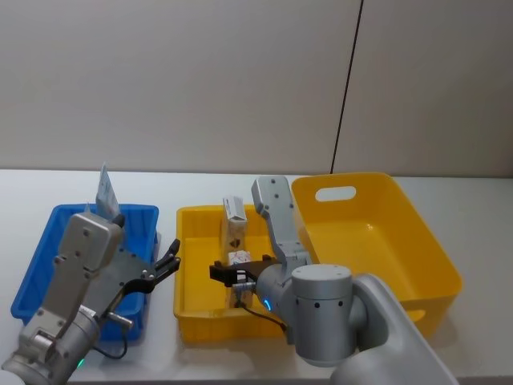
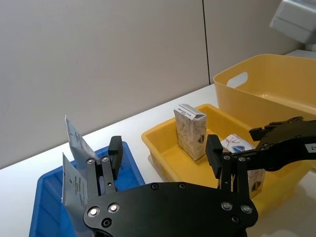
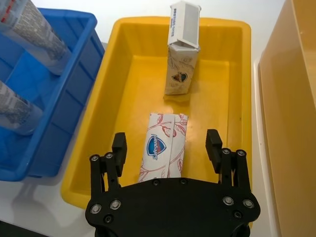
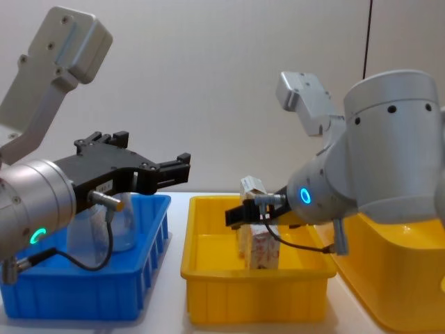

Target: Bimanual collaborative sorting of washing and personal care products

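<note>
A white carton (image 3: 165, 145) with red-and-blue print lies flat in the small yellow tray (image 3: 123, 64). My right gripper (image 3: 166, 143) hovers open just above it, one finger on each side. A second carton (image 3: 181, 54) stands upright at the tray's far end. Two pale squeeze tubes (image 3: 34, 29) lean in the blue bin (image 3: 74, 98). My left gripper (image 1: 164, 265) is open and empty, raised over the gap between the blue bin and the tray. From the chest view the right gripper (image 4: 236, 214) sits over the cartons (image 4: 261, 247).
A large yellow bin (image 1: 401, 241) with handle cut-outs stands to the right of the tray, close against it. The blue bin (image 1: 48, 241) is at the far left. All three sit on a white table before a grey wall.
</note>
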